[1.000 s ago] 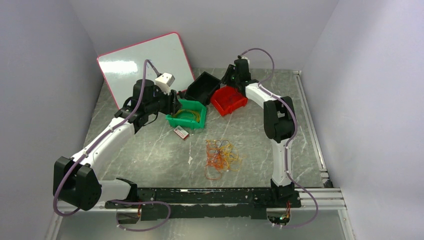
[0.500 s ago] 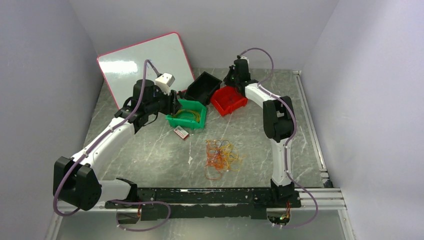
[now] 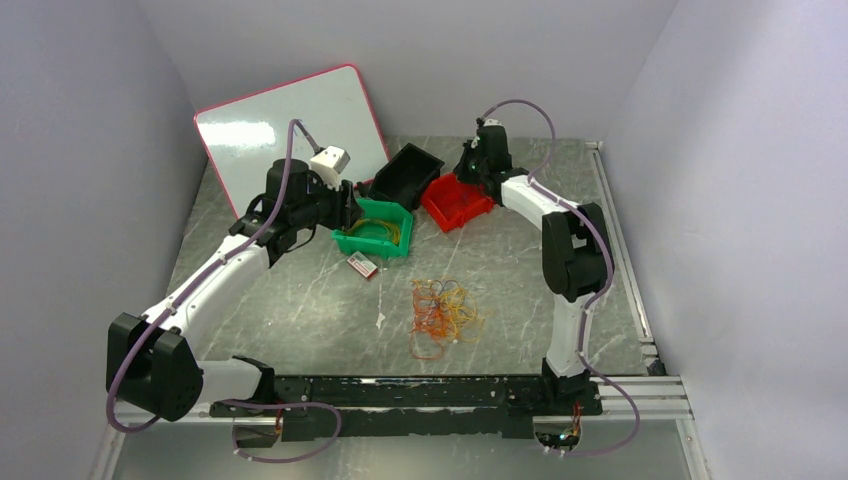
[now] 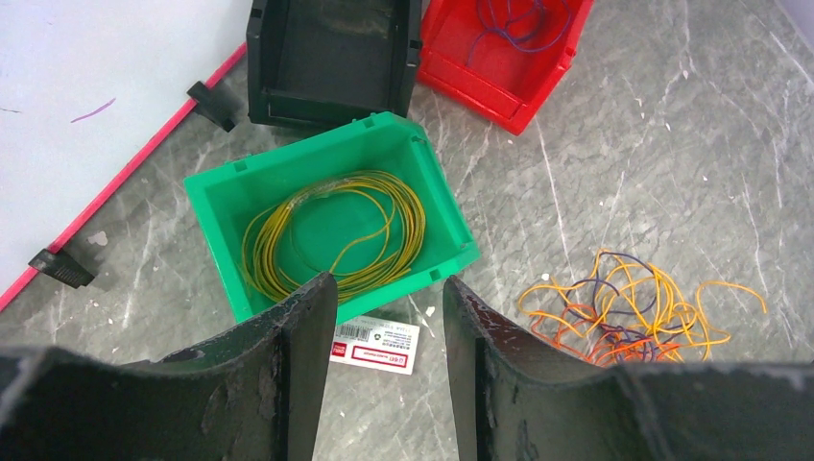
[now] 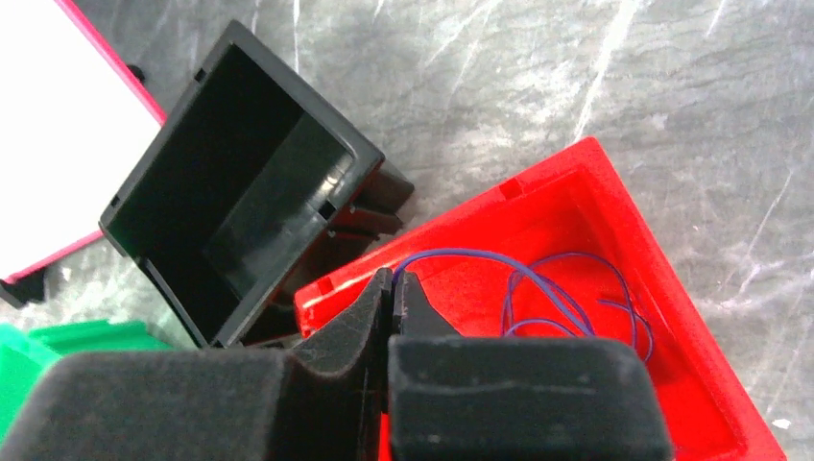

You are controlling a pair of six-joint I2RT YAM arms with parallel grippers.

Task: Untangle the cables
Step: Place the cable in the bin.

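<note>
A tangle of orange, yellow and red cables (image 3: 445,312) lies loose on the table mid-front; it also shows in the left wrist view (image 4: 629,307) with purple strands mixed in. A yellow cable coil (image 4: 413,216) lies in the green bin (image 3: 372,245). My left gripper (image 3: 348,208) is open and empty, above the green bin's near edge (image 4: 384,283). My right gripper (image 3: 472,165) is over the red bin (image 3: 458,200), shut (image 5: 394,274) on a thin purple cable (image 5: 538,279) that loops down into that bin (image 5: 538,178).
An empty black bin (image 3: 405,175) sits between the green and red bins. A white board with a red rim (image 3: 290,130) leans at the back left. A small white card (image 3: 361,265) lies in front of the green bin. Grey walls stand on both sides.
The right arm's elbow has swung to the right and its gripper has shifted slightly toward the front over the red bin. The left arm has not moved.
</note>
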